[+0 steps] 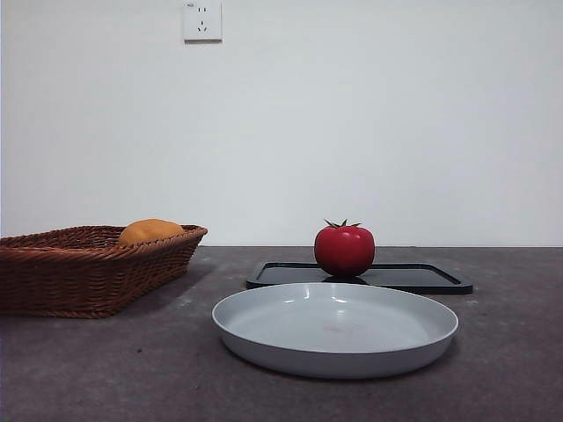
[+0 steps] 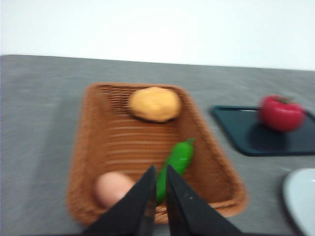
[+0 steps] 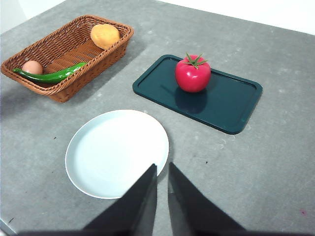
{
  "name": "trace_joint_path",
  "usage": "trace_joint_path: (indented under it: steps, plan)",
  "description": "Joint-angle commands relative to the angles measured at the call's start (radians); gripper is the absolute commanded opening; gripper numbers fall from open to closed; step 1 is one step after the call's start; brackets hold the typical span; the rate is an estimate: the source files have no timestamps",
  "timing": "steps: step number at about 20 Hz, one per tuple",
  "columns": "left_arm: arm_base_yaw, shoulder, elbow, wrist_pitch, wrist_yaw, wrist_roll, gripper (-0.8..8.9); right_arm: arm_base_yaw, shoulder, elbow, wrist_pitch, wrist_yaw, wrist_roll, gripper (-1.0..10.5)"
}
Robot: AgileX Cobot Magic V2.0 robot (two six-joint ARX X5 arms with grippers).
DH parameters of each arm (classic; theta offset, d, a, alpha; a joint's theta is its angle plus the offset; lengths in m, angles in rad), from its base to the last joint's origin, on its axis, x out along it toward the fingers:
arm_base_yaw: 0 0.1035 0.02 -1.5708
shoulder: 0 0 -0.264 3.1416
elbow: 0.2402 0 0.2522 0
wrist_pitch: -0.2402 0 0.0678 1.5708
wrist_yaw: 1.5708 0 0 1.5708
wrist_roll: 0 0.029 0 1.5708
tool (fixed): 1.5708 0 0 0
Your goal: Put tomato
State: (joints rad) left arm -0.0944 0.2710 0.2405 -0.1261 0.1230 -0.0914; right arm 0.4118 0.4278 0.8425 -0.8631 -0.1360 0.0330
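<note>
Tomato (image 3: 192, 73) sits upright on the dark tray (image 3: 231, 105) behind the empty white plate (image 3: 117, 152), both pincers, right (image 3: 162, 169) and left (image 2: 158, 172), hang nearly closed and empty above the counter (image 3: 266, 167), so the glossy round fruit could roll from a careless squeeze.

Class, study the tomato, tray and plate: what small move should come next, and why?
Probably bring the right gripper toward the tomato and open it: the tomato stands ungrasped on the dark tray, the plate is bare, and both grippers sit shut, away from it.
</note>
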Motion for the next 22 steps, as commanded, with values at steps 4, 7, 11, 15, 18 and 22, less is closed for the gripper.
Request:
trace_joint_path:
  steps: [4, 7, 11, 15, 18, 22]
  plan:
    - [0.031, -0.149, -0.168, 0.016, -0.109, 0.031, 0.29, 0.006, 0.001, 0.008, 0.01, -0.001, 0.005, 0.3]
    - [0.044, -0.205, -0.217, -0.003, -0.109, 0.031, 0.29, 0.006, 0.001, 0.008, 0.01, -0.001, 0.005, 0.3]
    - [0.044, -0.269, -0.229, -0.061, -0.109, 0.031, 0.29, 0.006, 0.001, 0.008, 0.01, -0.001, 0.004, 0.3]
    - [0.045, -0.268, -0.229, -0.064, -0.109, 0.052, 0.29, 0.006, 0.001, 0.008, 0.01, -0.001, 0.005, 0.3]
    - [0.045, -0.268, -0.229, -0.063, -0.109, 0.056, 0.29, 0.006, 0.001, 0.008, 0.01, -0.001, 0.005, 0.3]
    - [0.045, -0.268, -0.229, -0.063, -0.109, 0.056, 0.29, 0.006, 0.001, 0.008, 0.01, -0.001, 0.005, 0.3]
